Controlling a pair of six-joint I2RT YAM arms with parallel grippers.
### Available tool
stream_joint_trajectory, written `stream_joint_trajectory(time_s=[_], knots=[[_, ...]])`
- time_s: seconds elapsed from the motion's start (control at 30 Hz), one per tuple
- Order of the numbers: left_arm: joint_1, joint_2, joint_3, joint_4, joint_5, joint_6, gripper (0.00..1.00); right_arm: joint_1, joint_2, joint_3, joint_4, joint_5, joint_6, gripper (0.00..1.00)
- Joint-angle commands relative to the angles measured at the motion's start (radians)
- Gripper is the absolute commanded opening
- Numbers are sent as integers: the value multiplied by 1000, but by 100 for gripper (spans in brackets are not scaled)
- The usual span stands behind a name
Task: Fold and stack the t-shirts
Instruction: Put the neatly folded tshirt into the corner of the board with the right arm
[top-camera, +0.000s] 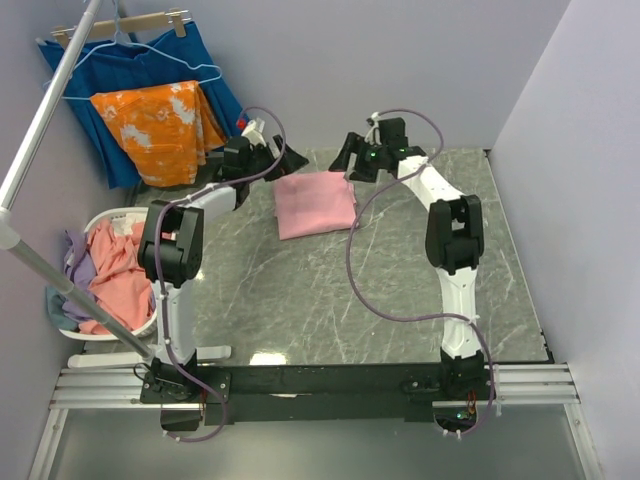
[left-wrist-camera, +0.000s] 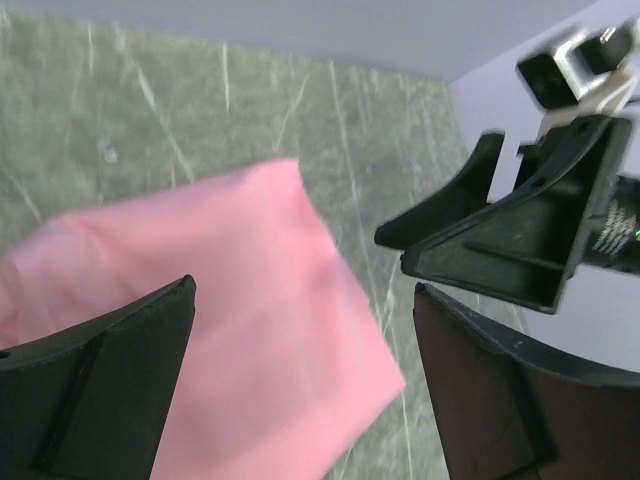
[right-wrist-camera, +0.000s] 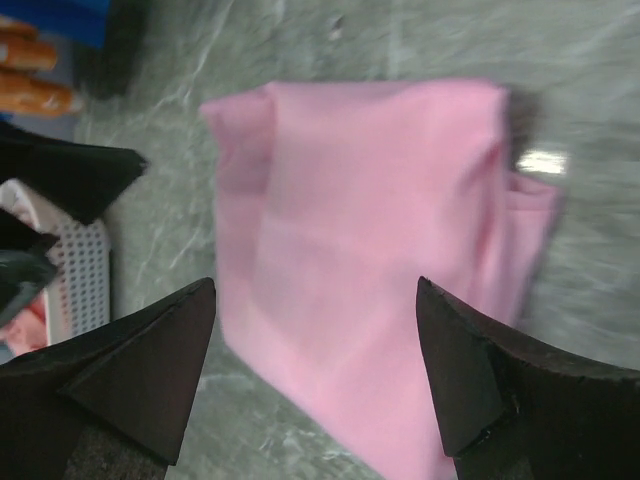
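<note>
Heads up: your right wrist view has the pink t-shirt (right-wrist-camera: 370, 230) smeared with blur, its near edge lost behind the fingers (right-wrist-camera: 140, 380); the left wrist view crops it at the frame edge; from above, the left arm (top-camera: 170, 250) and pole (top-camera: 70, 290) hide part of the t-shirts (top-camera: 115, 265) in the basket (top-camera: 100, 222).

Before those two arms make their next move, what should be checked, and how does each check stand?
1. The light pink folded cotton t-shirt lies flat on the grey marbled table: ok.
2. The left gripper is open and empty: ok.
3. The right gripper is open and empty: ok.
4. Both grippers are clear above the cloth: ok.
5. All shirts are folded: not ok; a salmon-pink shirt and a lilac shirt lie crumpled in the white plastic basket.
</note>
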Motion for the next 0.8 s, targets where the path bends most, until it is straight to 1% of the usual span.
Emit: stream_joint_trajectory(time_s=[0.0,0.07,0.13,0.2,0.3,0.33,0.37,0.4,0.43,0.5,0.53,0.57,0.7,0.77], knots=[[-3,-11,-104,101,48,-74,95,60,65,110,4,-97,16,87],[-3,21,-103,104,43,-80,95,69,116,151,1,-123,26,87],[-3,70,-78,87,48,-82,95,72,142,164,-11,-111,36,86],[-3,101,-35,52,31,-63,94,71,134,129,-10,-27,20,87],[-3,143,23,-16,-9,-20,94,57,148,124,-79,36,14,87],[-3,156,38,-39,-39,-8,94,48,156,118,-124,44,20,87],[-3,161,66,-59,-58,18,95,45,154,99,-134,47,19,87],[-3,164,77,-76,-75,29,95,40,147,80,-143,85,8,87],[-3,161,81,-99,-113,36,95,40,119,22,-154,105,-4,87],[-2,150,77,-120,-154,55,95,39,79,-55,-130,157,-21,87],[0,131,51,-117,-197,56,95,39,44,-112,-123,169,-26,87],[2,120,34,-116,-214,56,96,37,32,-134,-122,185,-32,87],[15,77,-32,-108,-236,50,96,36,35,-154,-178,240,-53,87],[18,52,-66,-116,-268,58,96,34,33,-163,-180,240,-58,87]])
